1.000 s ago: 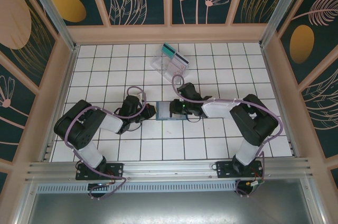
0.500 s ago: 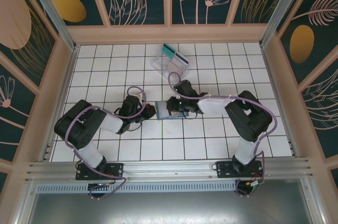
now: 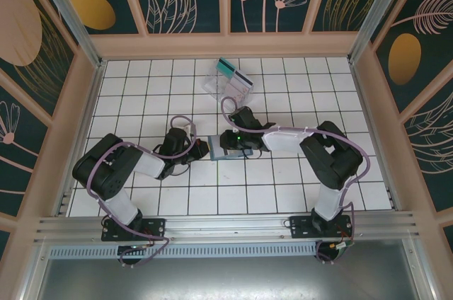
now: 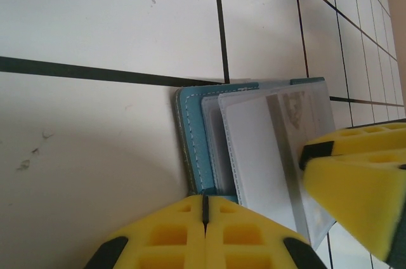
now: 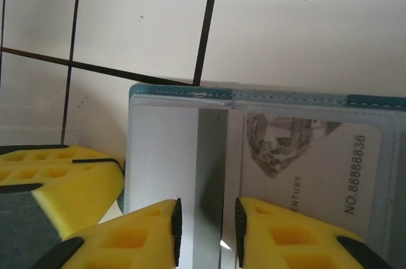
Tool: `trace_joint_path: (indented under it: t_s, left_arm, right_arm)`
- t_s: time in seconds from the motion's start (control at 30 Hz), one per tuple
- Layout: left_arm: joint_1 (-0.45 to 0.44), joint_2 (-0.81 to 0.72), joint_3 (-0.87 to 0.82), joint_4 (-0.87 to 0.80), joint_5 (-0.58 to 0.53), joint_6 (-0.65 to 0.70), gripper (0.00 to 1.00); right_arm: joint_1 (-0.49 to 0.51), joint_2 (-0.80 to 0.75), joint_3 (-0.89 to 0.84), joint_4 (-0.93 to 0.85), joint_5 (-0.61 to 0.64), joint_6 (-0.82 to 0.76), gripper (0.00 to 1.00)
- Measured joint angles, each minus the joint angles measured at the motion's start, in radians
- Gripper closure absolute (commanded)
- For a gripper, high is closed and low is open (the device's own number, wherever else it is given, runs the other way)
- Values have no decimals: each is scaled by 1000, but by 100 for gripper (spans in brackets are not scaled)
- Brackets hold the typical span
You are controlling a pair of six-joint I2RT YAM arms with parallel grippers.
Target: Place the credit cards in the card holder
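The card holder (image 3: 215, 149) lies open on the tiles, teal rim (image 4: 190, 136) and pale slot pockets (image 5: 165, 155) showing. A whitish credit card (image 5: 298, 155) with a diamond print lies flat on its inside, its grey stripe (image 5: 212, 155) at the pocket's mouth. My right gripper (image 5: 207, 218) stands over that stripe, its jaws a narrow gap apart and nothing pinched between them. My left gripper (image 4: 205, 209) is shut, its tips resting on the holder's left edge. Two more credit cards, one teal (image 3: 226, 68) and one dark-striped (image 3: 242, 78), lean in the clear tray.
The clear plastic tray (image 3: 218, 86) sits on the tiles behind the holder. Wooden walls ring the white tiled floor (image 3: 141, 88). Both arms (image 3: 297, 141) meet at the middle, their grippers close together over the holder.
My right gripper has moved left across the holder and its jaws have widened slightly. The left arm and the holder have stayed put.
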Motion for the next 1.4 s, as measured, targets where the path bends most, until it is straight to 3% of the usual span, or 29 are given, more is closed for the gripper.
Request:
trace_joint_path:
  t_s: [0.17,0.4,0.63,1.07,1.4]
  left_arm:
    - [-20,-58,15,-135,3,18,97]
    - [-34,-196,53,-408,-11,58,86]
    - [-34,-164,96,-460,-23,84,80]
    - [-27,-93,124,-418,26,82,75]
    - [-27,-93,128,-423,27,82,75]
  right_arm:
    - [-20,-86,-1,-59,46,-40,63]
    - [-117,-124,-31,-109,82,-84,52]
    - [-249,-108,-89,-135,19,-106,43]
    - [-265,-41,-121,8,-243,-74,66]
    - [-195,-66,-19,-98,-146,-106,69]
